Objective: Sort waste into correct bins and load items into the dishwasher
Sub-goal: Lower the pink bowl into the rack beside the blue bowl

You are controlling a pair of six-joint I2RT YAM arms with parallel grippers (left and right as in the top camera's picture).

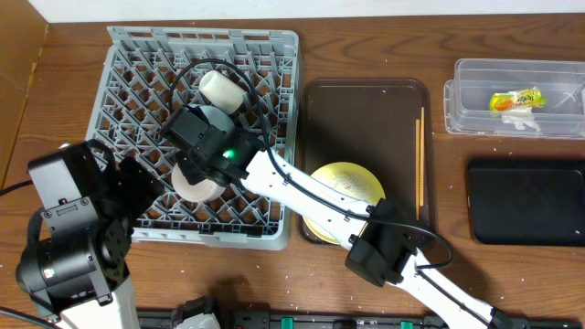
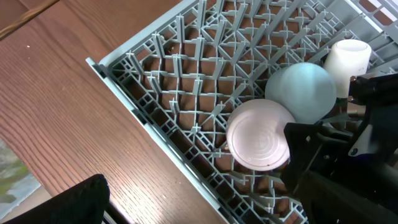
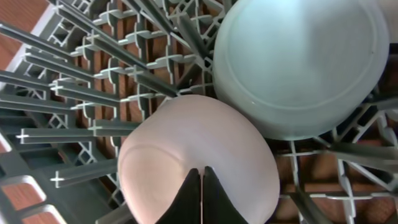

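The grey dishwasher rack point(image 1: 137, 55) holds a white cup point(image 1: 222, 89) on its side, an upturned light blue bowl point(image 3: 298, 62) and an upturned white bowl point(image 3: 186, 155) with a pinkish tint. My right gripper point(image 3: 201, 171) is shut, its tips together against the white bowl's underside, with nothing between them. At the rack's left edge my left gripper point(image 1: 137, 187) is open; both of its fingers point(image 2: 74, 199) show, one over bare wood, the other over the rack. The pale yellow plate point(image 1: 352, 183) and the chopsticks point(image 1: 420, 164) lie on the brown tray point(image 1: 366, 100). The snack wrapper point(image 1: 514, 100) lies in the clear bin point(image 1: 475, 100).
The black bin point(image 1: 526, 201) sits at the right, below the clear bin. My right arm crosses over the plate and the rack's right edge. White crumbs dot the wood near the front edge.
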